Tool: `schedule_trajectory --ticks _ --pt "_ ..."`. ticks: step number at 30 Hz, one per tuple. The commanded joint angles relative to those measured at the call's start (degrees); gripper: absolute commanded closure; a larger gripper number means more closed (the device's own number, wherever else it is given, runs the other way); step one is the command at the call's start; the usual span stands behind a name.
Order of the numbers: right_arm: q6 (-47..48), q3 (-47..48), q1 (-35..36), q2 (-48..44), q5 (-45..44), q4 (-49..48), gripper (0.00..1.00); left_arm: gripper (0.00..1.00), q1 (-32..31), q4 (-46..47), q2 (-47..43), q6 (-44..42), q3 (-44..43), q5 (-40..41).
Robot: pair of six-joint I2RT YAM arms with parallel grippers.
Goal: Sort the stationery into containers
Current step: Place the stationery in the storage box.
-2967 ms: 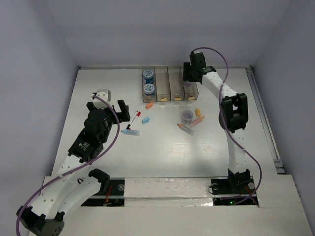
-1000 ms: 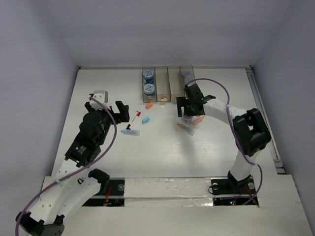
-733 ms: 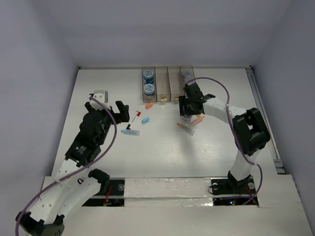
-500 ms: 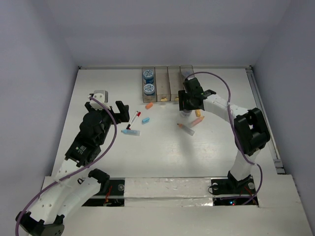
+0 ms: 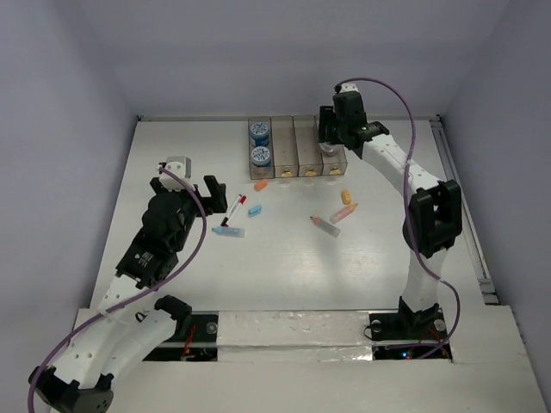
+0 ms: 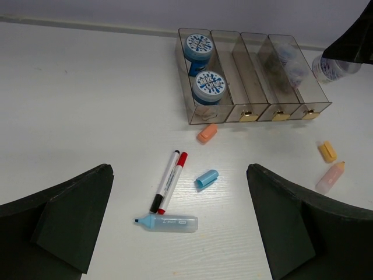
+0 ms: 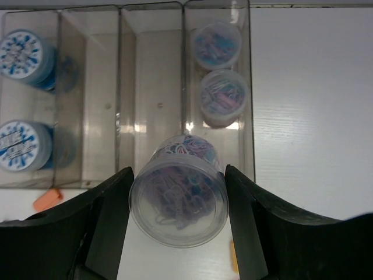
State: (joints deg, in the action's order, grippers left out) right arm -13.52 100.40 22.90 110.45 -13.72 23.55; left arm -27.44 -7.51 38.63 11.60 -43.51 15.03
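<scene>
Right pincer (image 7: 178, 174): at the upper right of the top view, its fingers (image 7: 108, 221) pinching a clear tub (image 7: 178, 195) of coloured clips from both sides.
Tub: it hangs over the near end of the rightmost of the bins (image 7: 120, 93). In the right wrist view its round edge overlaps that bin's near wall. How high it is above the rim, I cannot tell.
Room in that bin: two stored tubs (image 7: 217, 44) sit at its far end and middle, just beside each other. The stretch between them and the near wall lies under the held tub.
Rolls (image 7: 20, 52): two, in the leftmost bin.
Left pincer (image 5: 195, 176): spread wide, at the left of the top view, well apart from the bins.
Loose things: the two markers, highlighter (image 6: 169, 223), blue cap (image 6: 206, 178) and orange cap (image 6: 207, 133) lie near together on the tabletop (image 5: 284, 275). An orange stick (image 6: 327, 151) and a pink stick (image 6: 330, 177) lie to the lower right of the bins.
Open tabletop: a wide white stretch in the lower middle of the top view, between the arms.
</scene>
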Motion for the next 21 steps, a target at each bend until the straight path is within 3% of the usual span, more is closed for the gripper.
schedule_trajectory --ticks 1,18,21 --pt "1.13 4.45 -2.15 3.62 0.61 0.0 0.64 0.01 0.55 2.5 0.3 -0.35 0.26 0.0" --pt "1.3 5.51 -5.32 11.09 4.57 0.88 0.61 0.01 1.07 2.67 2.59 -0.43 0.09 -0.17" --pt "0.95 6.21 -5.32 11.36 4.4 1.5 0.35 0.01 1.07 2.67 2.94 -0.35 0.09 -0.26"
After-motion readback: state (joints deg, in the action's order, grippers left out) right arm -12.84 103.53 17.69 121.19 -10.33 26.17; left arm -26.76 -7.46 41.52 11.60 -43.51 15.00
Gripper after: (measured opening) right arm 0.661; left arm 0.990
